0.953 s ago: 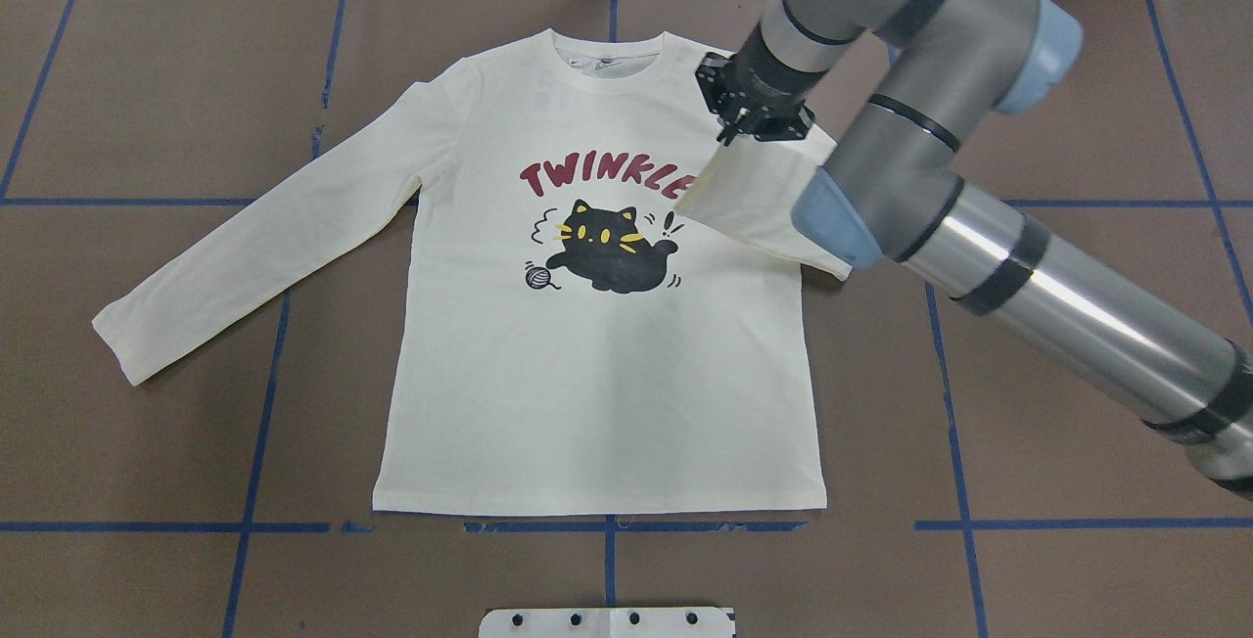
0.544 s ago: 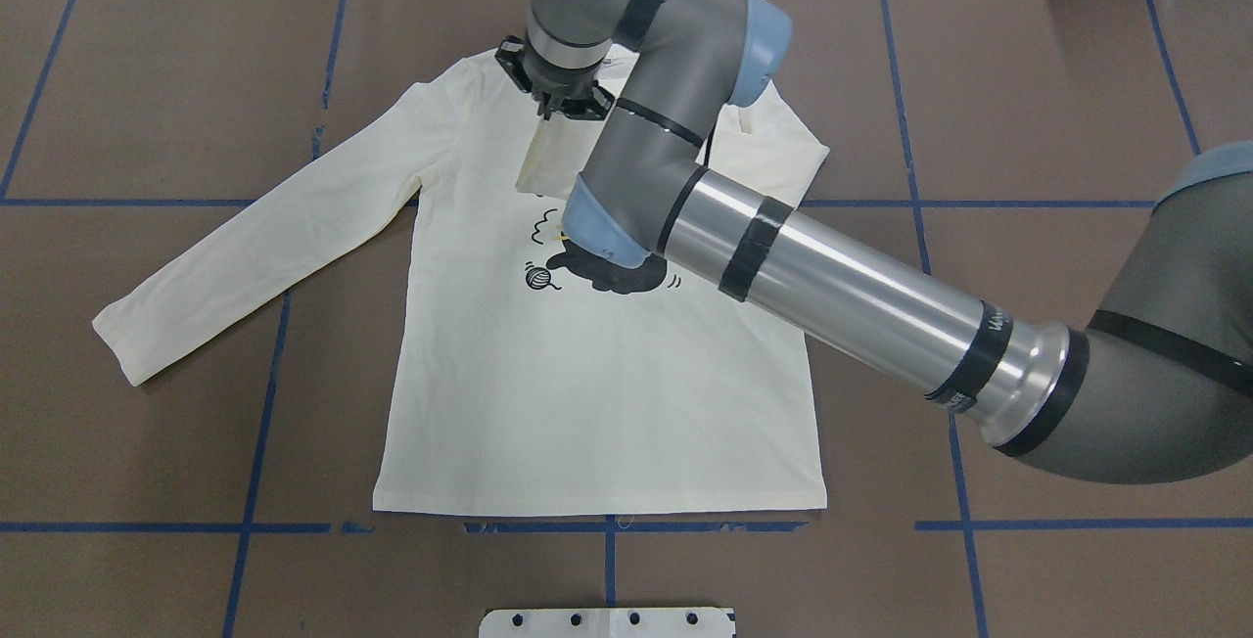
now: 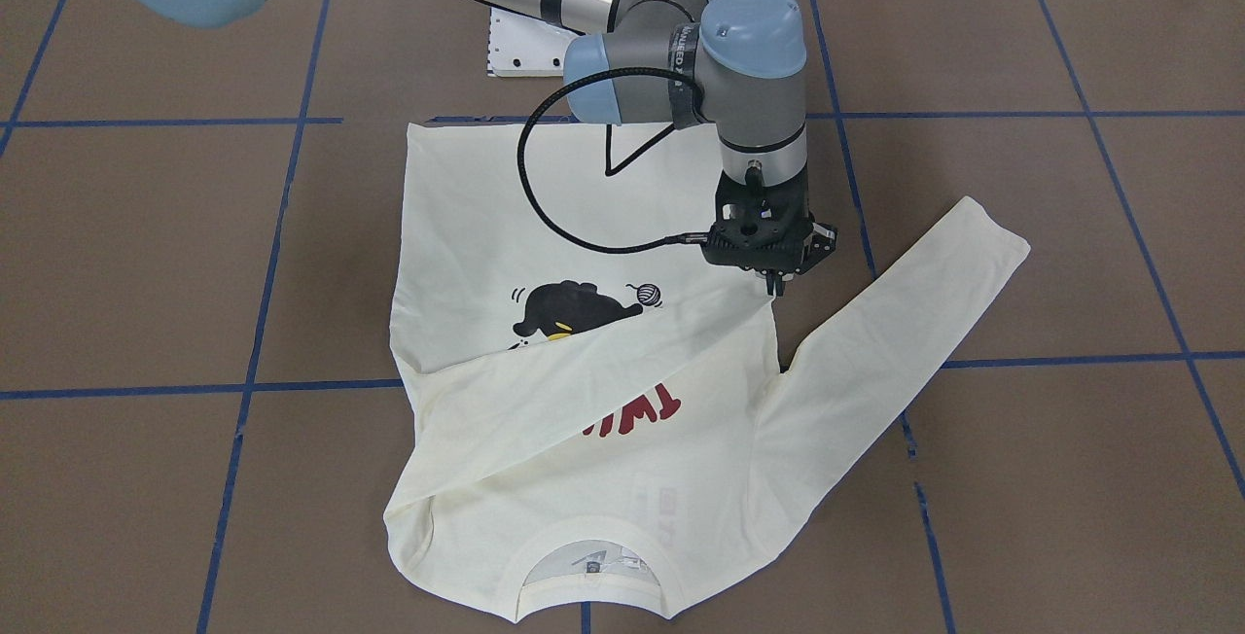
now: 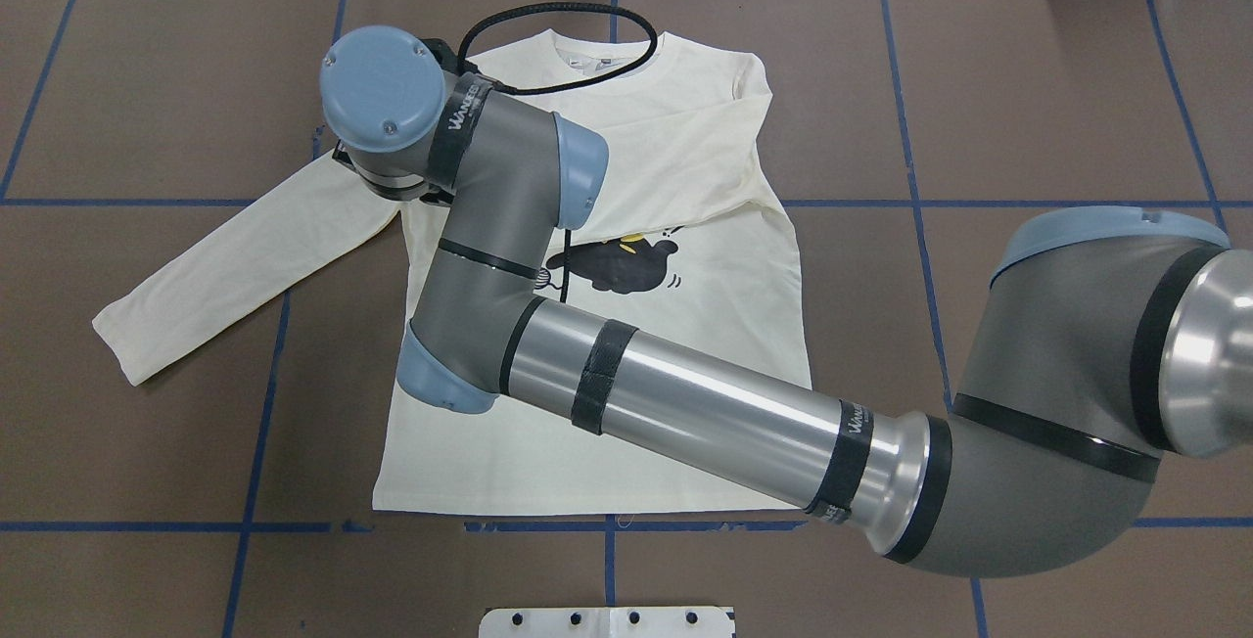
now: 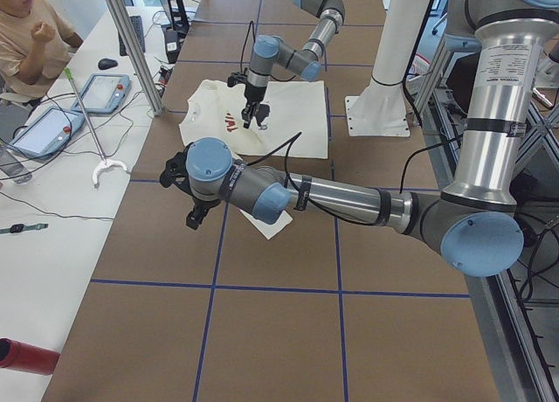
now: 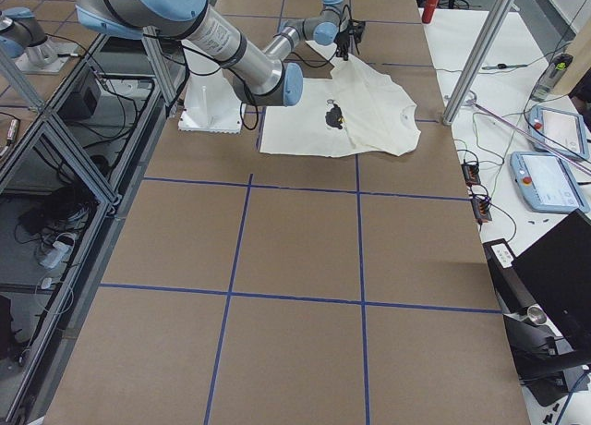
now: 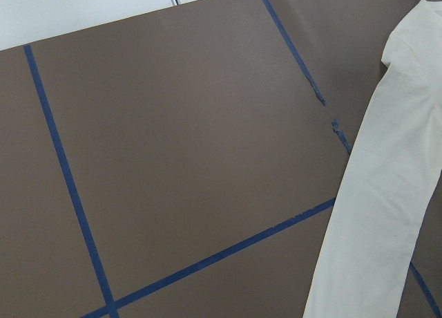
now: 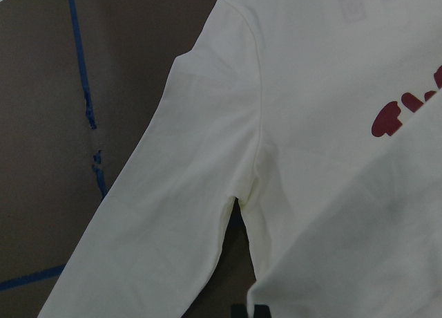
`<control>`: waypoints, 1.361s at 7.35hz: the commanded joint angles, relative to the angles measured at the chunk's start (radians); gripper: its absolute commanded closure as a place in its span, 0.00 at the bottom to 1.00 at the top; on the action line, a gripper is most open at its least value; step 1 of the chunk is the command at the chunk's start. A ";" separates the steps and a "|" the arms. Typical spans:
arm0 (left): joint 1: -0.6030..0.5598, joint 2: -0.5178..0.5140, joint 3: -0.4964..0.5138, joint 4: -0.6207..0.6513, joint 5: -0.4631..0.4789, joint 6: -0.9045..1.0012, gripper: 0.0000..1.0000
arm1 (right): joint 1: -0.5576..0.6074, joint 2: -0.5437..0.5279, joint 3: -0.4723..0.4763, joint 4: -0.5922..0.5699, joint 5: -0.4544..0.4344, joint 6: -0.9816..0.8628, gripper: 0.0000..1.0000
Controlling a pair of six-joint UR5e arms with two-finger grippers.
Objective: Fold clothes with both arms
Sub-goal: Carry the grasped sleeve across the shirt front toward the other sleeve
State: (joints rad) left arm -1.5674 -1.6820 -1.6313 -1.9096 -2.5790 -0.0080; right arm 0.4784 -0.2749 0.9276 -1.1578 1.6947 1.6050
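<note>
Overhead exterior, nearest first: count one T-shirt (image 4: 470, 467), flat mid-desk (image 4: 1028, 80), hem toward the robot's edge, collar toward the far edge. Count right arm (image 4: 685, 403) and left arm (image 5: 349, 201): two, with two hands. Lay the crossed sleeve (image 3: 584, 386) smooth across the chest before letting go. Right hand (image 3: 775, 289) is nearly shut; cannot tell whether it is starting to open, nor whether left hand stands open.

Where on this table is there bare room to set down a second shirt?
Widest bare patch: the brown table on the robot's right of the T-shirt, bordered by blue tape lines. Another lies on the robot's side of the outstretched sleeve. Crowded: the right arm spans the T-shirt, right gripper at the sleeve's armpit.
</note>
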 commanded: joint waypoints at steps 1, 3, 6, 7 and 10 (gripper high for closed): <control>0.056 -0.001 -0.012 -0.011 -0.003 -0.095 0.00 | -0.015 0.022 -0.067 0.064 -0.042 -0.001 0.01; 0.211 0.002 -0.060 -0.054 0.000 -0.346 0.00 | -0.009 0.039 -0.067 0.064 -0.040 0.007 0.01; 0.399 0.005 -0.067 -0.059 0.162 -0.543 0.00 | 0.150 -0.250 0.164 0.029 0.078 0.001 0.01; 0.474 0.008 -0.043 -0.060 0.174 -0.573 0.00 | 0.226 -0.327 0.210 0.030 0.155 -0.028 0.00; 0.491 0.125 -0.022 -0.214 0.197 -0.576 0.00 | 0.400 -0.575 0.379 0.039 0.367 -0.247 0.00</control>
State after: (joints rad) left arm -1.0863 -1.6014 -1.6643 -2.0459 -2.3904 -0.5789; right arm 0.8273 -0.7630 1.2439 -1.1215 2.0054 1.4421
